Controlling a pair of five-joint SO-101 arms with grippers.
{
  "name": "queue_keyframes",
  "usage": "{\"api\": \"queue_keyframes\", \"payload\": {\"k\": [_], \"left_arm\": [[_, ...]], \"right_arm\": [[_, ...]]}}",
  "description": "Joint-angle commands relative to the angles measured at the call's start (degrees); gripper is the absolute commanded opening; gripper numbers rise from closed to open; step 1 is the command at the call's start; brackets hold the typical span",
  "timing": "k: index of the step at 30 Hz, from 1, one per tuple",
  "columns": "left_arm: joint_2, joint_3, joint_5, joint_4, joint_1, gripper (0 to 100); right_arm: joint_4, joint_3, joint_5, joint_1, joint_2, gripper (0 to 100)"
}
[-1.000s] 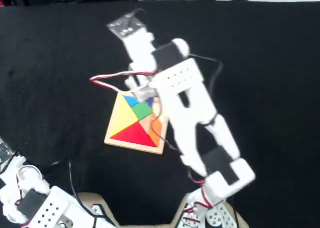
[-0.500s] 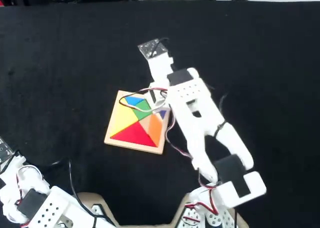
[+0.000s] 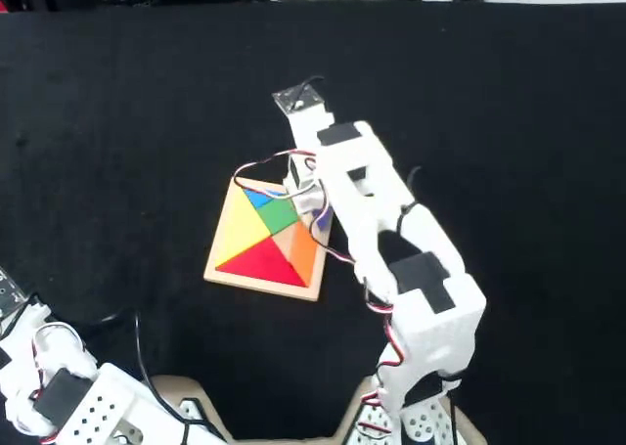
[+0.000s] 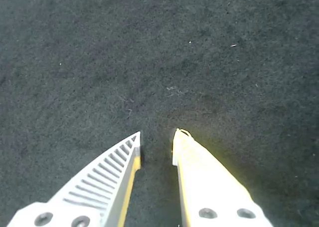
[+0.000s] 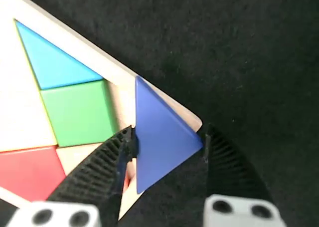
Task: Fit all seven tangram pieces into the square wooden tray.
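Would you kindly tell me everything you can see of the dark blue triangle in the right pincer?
The dark blue triangle is a flat, smooth piece of one plain colour with crisp edges, probably painted wood. The right pincer clamps it: one black ribbed finger presses its long edge, the other its opposite corner. It lies over a corner of the wooden tray, overlapping the pale rim and jutting out above the black cloth, not seated in its slot.
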Motion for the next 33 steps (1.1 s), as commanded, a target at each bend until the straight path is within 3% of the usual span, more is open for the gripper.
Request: {"api": "queue_keyframes", "payload": {"k": [1, 17, 23, 30, 33], "left_arm": [[-0.18, -0.48, 0.26, 0.18, 0.84, 12], [-0.18, -0.48, 0.26, 0.18, 0.84, 12], [-0.18, -0.48, 0.26, 0.18, 0.84, 12], [-0.18, -0.48, 0.26, 0.18, 0.84, 12], [-0.18, -0.48, 0.26, 0.18, 0.84, 12]], "right_arm": [[0.79, -3.3, -0.53, 0.44, -0.22, 18.7], [2.29, -2.33, -0.53, -2.73, -0.13, 19.1], [2.55, -2.24, -0.53, -2.81, -0.13, 30.0], [2.99, -2.33, -0.53, -2.64, -0.57, 29.9], [6.15, -5.23, 2.02, -0.26, -1.1, 24.3]]}}
